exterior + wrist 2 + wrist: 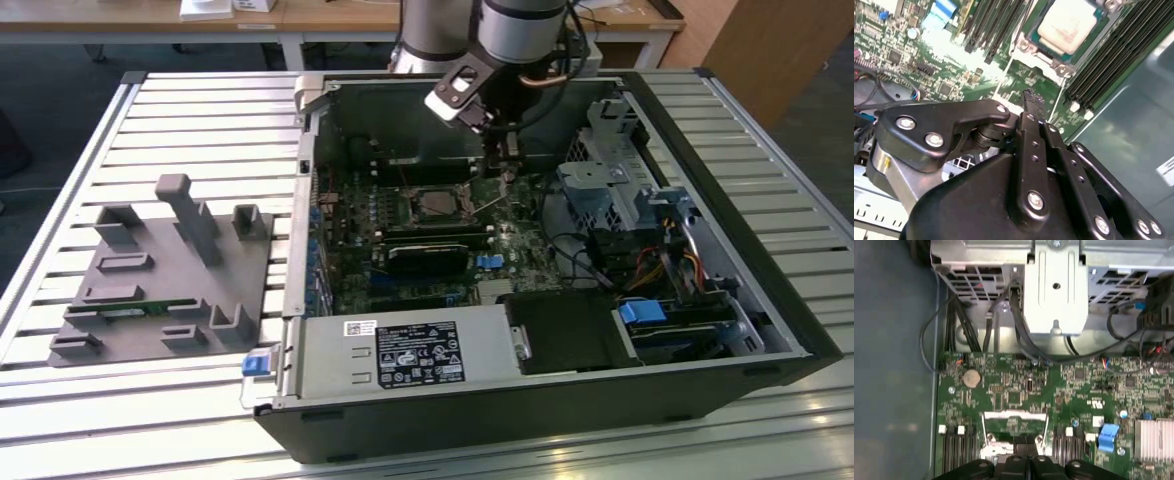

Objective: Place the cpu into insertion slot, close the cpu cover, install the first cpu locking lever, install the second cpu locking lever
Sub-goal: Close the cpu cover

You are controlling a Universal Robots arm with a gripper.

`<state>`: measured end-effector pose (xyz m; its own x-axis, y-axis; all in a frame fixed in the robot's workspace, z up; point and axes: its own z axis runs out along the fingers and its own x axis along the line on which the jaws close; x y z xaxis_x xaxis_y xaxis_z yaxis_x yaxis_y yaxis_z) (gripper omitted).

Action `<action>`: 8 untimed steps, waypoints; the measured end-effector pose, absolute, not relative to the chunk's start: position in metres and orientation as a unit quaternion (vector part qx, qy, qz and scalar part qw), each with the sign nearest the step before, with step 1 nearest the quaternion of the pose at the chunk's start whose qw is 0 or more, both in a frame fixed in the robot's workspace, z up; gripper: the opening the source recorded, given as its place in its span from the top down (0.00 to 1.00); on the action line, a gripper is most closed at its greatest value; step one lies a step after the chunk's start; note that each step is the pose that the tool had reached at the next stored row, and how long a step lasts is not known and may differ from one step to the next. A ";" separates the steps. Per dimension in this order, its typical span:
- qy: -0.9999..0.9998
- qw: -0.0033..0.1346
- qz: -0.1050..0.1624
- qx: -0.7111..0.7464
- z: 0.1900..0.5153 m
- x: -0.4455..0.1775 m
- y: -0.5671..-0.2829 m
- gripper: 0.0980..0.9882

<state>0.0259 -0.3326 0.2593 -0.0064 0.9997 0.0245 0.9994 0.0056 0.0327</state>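
Claw (1030, 96) at narrow pinch, fingertips (1027, 102) together, nothing seen between them, low inside the open computer case (534, 420) on the slatted counter (200, 110). Just off the insertion slot (438, 205) toward the exterior view's right, near frame centre. Cpu (1069, 24) seated in that slot, silver top showing through the cpu cover (1046, 59) lying around it in the second wrist view.

Exterior view: looked down from well back onto the open computer case (534, 300).
First wrist view: faced straight down on the motherboard (1014, 385), close.
Second wrist view: slanted along the gripper (1030, 97), closer.
Shared by all: the cpu cover (1015, 415).
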 end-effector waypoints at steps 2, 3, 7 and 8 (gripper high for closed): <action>0.709 0.003 0.020 0.705 0.259 0.026 -0.332 0.99; 0.709 0.003 0.020 0.705 0.258 0.027 -0.332 0.99; 0.709 0.003 0.020 0.705 0.257 0.034 -0.332 0.99; 0.709 0.003 0.020 0.705 0.257 0.036 -0.332 0.99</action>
